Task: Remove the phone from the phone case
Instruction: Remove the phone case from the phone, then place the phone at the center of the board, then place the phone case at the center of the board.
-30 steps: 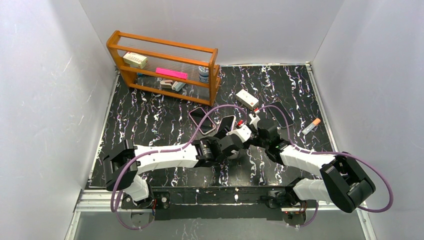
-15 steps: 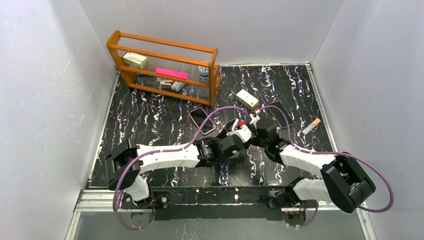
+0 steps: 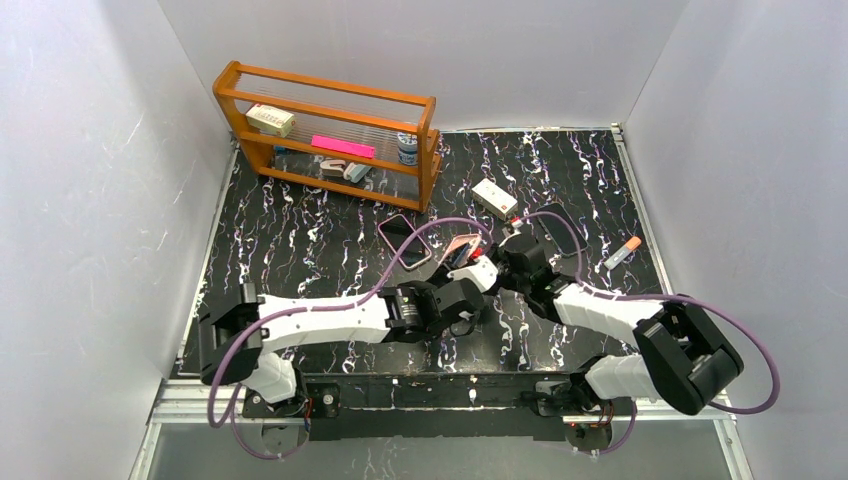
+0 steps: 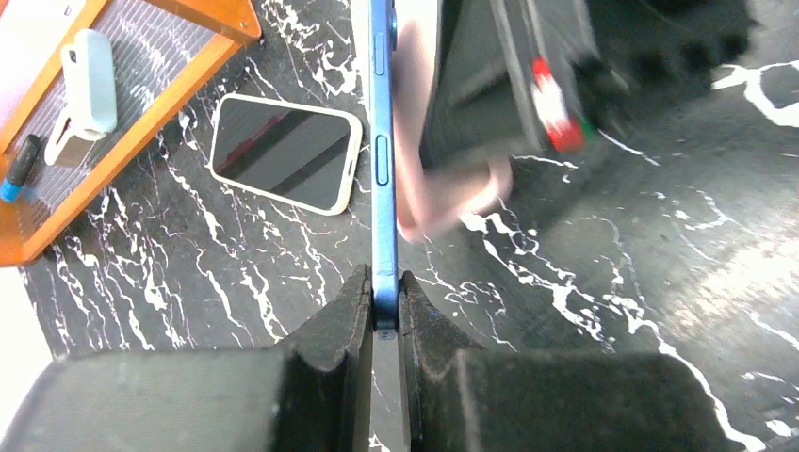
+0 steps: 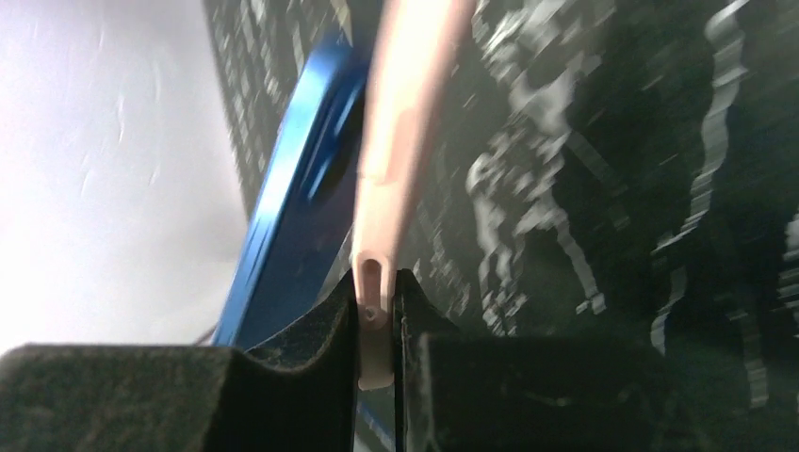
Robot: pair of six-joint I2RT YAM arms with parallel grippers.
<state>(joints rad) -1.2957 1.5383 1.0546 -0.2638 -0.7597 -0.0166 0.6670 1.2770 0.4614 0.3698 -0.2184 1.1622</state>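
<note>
You have the left gripper [image 4: 384, 282] clamped on the lower edge of the blue phone [image 4: 382, 141], which stands on edge between its fingers. The right gripper [image 5: 379, 282] is pinched on the rim of the pink phone case [image 5: 405, 113], with a slot-shaped cutout in the case sitting just at the fingertips. Both tools meet over the middle of the black table [image 3: 300, 240], whose surface is veined with white and bounded by plain pale walls [image 3: 90, 150] on three sides. Outward from the grippers, a second phone [image 4: 283, 151] with a light rim lies flat, screen up, just beside them. A white box [image 3: 494, 197], a dark slab [image 3: 560, 225] and a marker [image 3: 622, 252] lie toward the right. A wooden rack [image 3: 330, 130] holding small items stands at the far left. From above, the wrists and a purple cable cover most of the phone and case. The right wrist view is blurred, and the far ends of both items run out of frame. The case sits alongside the phone's right face, apart from it at the near end. You cannot tell whether any part of the phone is still seated in the case.
</note>
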